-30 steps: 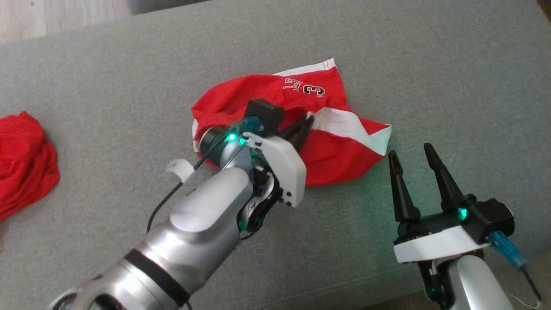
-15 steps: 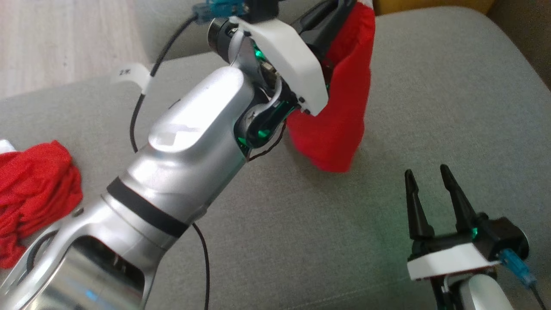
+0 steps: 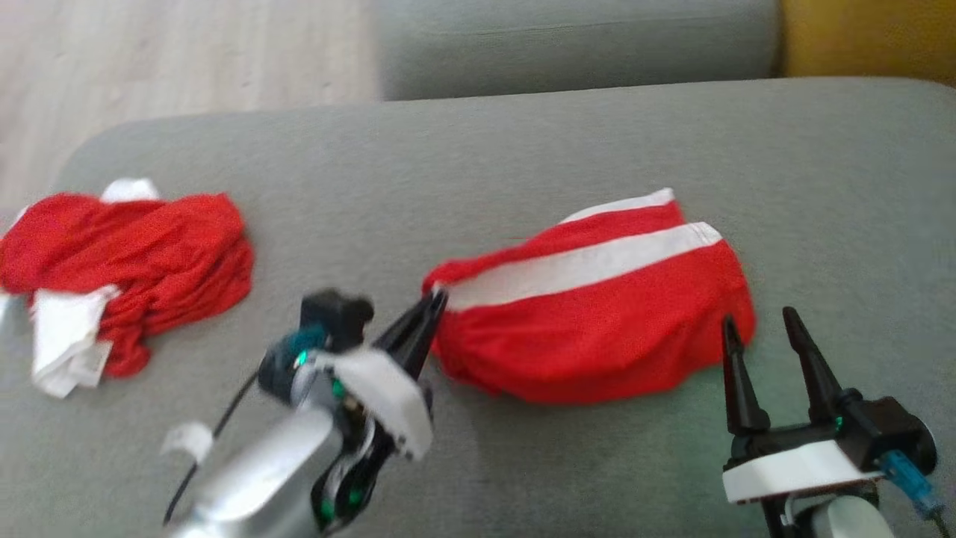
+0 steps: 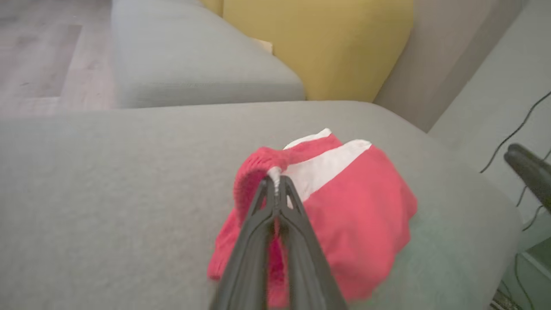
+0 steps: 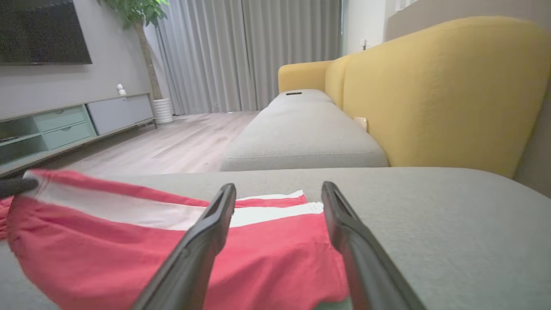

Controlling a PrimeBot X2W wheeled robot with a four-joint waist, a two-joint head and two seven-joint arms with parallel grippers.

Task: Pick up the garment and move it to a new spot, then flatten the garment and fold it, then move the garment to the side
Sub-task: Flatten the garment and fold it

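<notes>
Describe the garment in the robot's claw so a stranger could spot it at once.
Look at the right half of the wide grey cushion. A red garment lies there, its left corner pinched by the left claw. Unlike the crumpled red heap at the far left, it is spread out with a long white stripe.

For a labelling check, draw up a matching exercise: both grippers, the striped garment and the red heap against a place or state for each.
1 left gripper
2 right gripper
3 striped garment
4 red heap

A far left on the cushion
B open
C shut on the striped garment's edge
D lying mid-cushion, white band up

Pairs: 1-C; 2-B; 3-D; 4-A
</notes>
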